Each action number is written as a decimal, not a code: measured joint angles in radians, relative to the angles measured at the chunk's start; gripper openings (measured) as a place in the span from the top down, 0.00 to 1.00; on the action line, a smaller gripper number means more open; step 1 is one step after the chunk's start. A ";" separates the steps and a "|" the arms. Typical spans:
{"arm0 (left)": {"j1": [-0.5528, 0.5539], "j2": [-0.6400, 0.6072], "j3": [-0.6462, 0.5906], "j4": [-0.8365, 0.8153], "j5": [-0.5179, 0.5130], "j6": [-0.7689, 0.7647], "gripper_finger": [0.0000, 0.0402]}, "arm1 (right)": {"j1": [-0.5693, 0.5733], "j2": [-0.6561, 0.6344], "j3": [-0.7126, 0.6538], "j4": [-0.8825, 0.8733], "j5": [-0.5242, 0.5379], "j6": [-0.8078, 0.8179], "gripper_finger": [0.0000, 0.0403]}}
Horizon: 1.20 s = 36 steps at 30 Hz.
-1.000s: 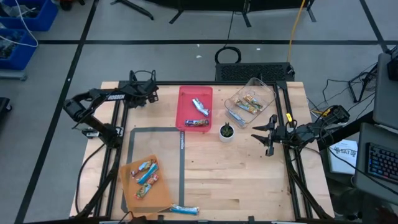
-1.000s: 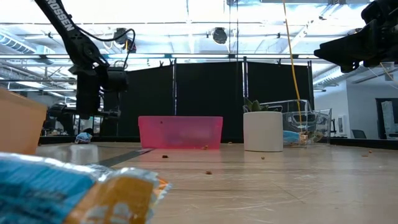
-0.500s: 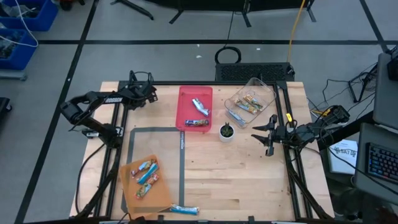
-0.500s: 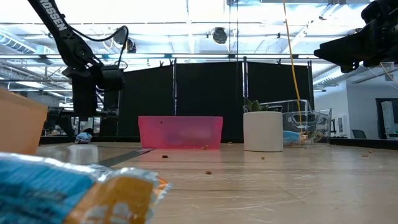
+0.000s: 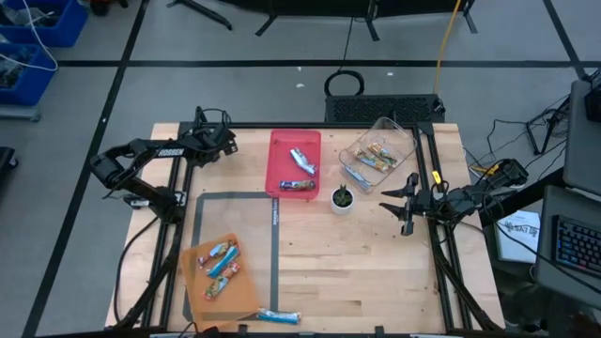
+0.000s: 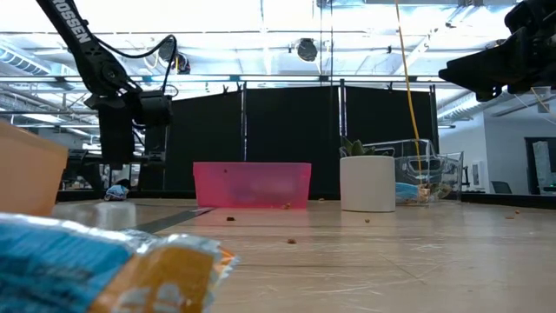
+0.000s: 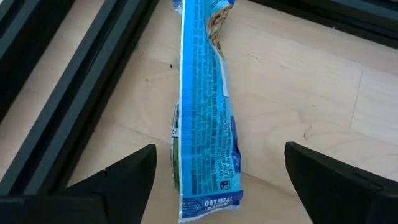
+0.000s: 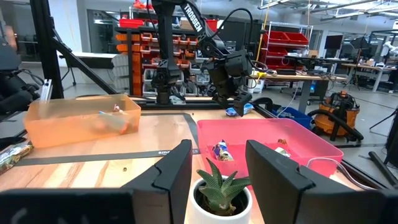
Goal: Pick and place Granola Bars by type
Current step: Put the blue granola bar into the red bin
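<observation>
We found the left gripper (image 5: 225, 139) poised with its jaws spread wide over the table's far left corner, and directly below it, between the two fingers (image 7: 112, 183) but touching neither, lay a blue bar (image 7: 205, 118) flat on the bare wood, lengthwise away from the wrist, just beside the black frame rail (image 7: 68, 93). Farther out from that gripper sat the pink tray (image 5: 295, 161) holding two bars (image 5: 301, 161); beyond it again stood the small potted plant (image 5: 342, 198) and the clear bin (image 5: 378, 154) with several more bars. The right gripper (image 5: 406, 201) hung above the table's right side, jaws partly apart and holding nothing — the potted plant sat nearest in front of it, then the pink tray, and well past those the orange bin (image 8: 83, 118). Back toward the near left edge, well apart from both grippers, the orange bin held a cluster of bars (image 5: 220, 266), and one blue bar (image 5: 278, 316) lay alone on the wood beside it — just at the front edge.
</observation>
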 joint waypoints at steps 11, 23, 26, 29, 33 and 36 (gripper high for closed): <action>-0.008 0.003 0.000 0.015 -0.005 -0.016 0.44 | 0.000 0.000 0.000 0.000 0.000 0.000 0.65; -0.004 0.008 0.000 0.001 -0.006 0.019 0.84 | 0.000 0.000 0.000 0.000 0.000 0.000 0.65; 0.001 0.031 -0.009 0.007 0.006 0.021 0.95 | 0.000 0.000 0.000 0.000 0.000 0.000 0.65; 0.000 0.040 -0.024 0.034 0.015 0.034 0.97 | 0.000 0.000 0.000 0.000 0.000 0.000 0.65; 0.000 0.040 -0.025 0.034 0.026 0.036 0.98 | 0.000 0.000 0.000 0.000 0.000 0.000 0.65; 0.001 0.034 -0.020 0.027 0.044 0.038 0.99 | 0.000 0.000 0.000 0.000 0.000 0.000 0.65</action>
